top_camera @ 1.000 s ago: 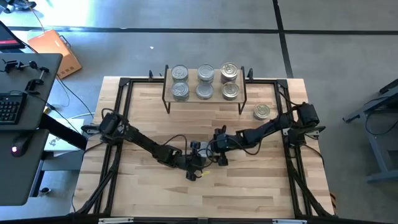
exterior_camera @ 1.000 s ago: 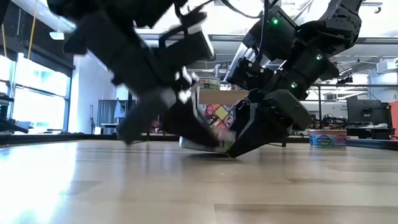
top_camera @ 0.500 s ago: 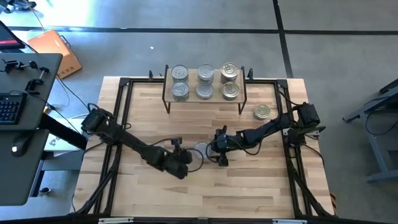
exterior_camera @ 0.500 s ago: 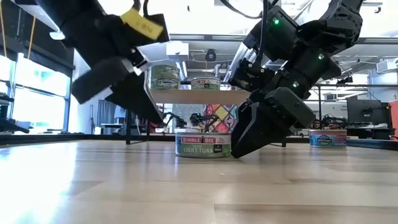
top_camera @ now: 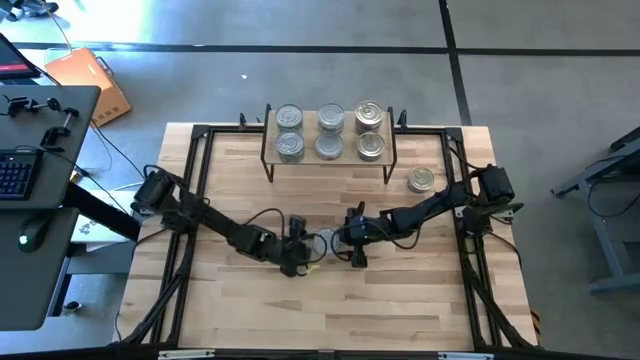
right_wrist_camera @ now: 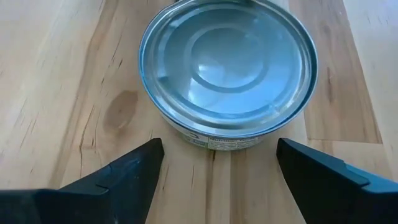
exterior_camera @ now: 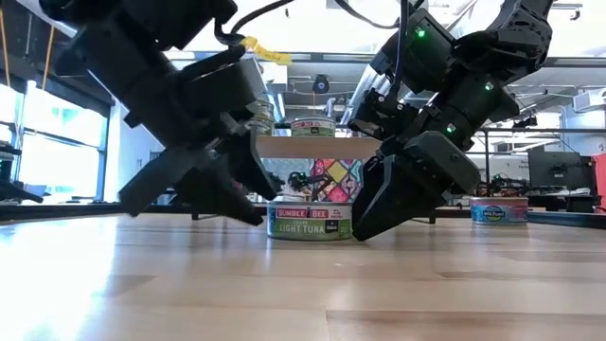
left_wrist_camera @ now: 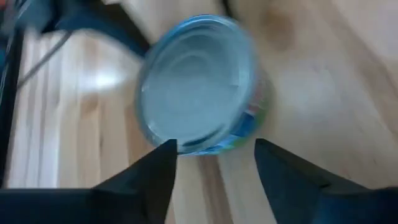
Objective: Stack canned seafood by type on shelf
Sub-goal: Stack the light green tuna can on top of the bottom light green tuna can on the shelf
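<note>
A silver-lidded tuna can [top_camera: 322, 242] stands flat on the table's middle, label outward [exterior_camera: 310, 220]. My left gripper [top_camera: 300, 250] is low on its left, open, with its fingertips just short of the can [left_wrist_camera: 196, 81]. From the right, my right gripper [top_camera: 347, 243] faces it, open. Its fingers stand wide on either side of the can's near rim [right_wrist_camera: 227, 68], apart from it. At the far edge, the shelf [top_camera: 310, 150] carries several cans in three columns. Another can [top_camera: 421, 180] rests on the table to the shelf's right.
A black metal frame [top_camera: 200, 180] runs round the tabletop. The shelf's thin legs [top_camera: 267, 165] stand at the far middle. Bare wood lies along the near half of the table [top_camera: 330, 310]. A desk with a keyboard [top_camera: 15, 170] stands off the table's left.
The can, tipped under my left gripper a second ago, now stands flat on the table. My left gripper rose and drew back toward the table's left. It then came down again beside the can and has opened.
</note>
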Controlling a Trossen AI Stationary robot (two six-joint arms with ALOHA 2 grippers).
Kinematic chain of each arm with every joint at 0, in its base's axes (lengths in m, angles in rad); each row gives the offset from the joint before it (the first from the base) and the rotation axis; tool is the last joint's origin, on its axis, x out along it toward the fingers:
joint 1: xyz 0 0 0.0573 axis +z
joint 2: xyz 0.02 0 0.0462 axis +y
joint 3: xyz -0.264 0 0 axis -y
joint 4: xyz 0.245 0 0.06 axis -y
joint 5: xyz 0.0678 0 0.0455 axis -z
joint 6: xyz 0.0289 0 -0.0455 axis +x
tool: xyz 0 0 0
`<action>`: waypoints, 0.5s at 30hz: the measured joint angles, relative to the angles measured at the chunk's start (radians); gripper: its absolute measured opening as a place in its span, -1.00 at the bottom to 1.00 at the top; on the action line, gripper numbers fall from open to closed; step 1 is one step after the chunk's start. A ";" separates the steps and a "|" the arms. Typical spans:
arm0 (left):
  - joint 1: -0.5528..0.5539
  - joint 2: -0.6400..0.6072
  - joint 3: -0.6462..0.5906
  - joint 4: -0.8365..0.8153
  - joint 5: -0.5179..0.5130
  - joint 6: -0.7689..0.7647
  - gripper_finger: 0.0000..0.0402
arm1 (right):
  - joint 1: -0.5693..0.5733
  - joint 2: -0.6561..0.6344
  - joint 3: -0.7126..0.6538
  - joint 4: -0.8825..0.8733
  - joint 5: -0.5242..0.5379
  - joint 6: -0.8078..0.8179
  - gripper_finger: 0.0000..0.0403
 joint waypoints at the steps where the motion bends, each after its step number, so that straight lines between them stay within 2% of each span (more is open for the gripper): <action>1: 0.006 0.006 0.000 0.009 0.018 0.054 0.07 | 0.000 0.000 0.000 0.000 0.000 0.000 0.55; 4: 0.026 0.026 0.001 0.038 0.050 0.164 0.15 | 0.000 0.000 -0.001 0.002 -0.001 0.000 0.55; 7: 0.039 0.044 0.002 0.071 0.051 0.224 0.13 | 0.000 0.000 -0.001 0.002 0.000 0.004 0.55; 11: 0.039 0.051 0.002 0.114 0.078 0.213 -0.02 | 0.000 0.000 -0.001 0.001 -0.001 0.007 0.55; 15: 0.008 0.051 0.018 0.107 0.103 0.137 -0.19 | 0.002 -0.005 -0.001 -0.013 0.025 0.008 0.55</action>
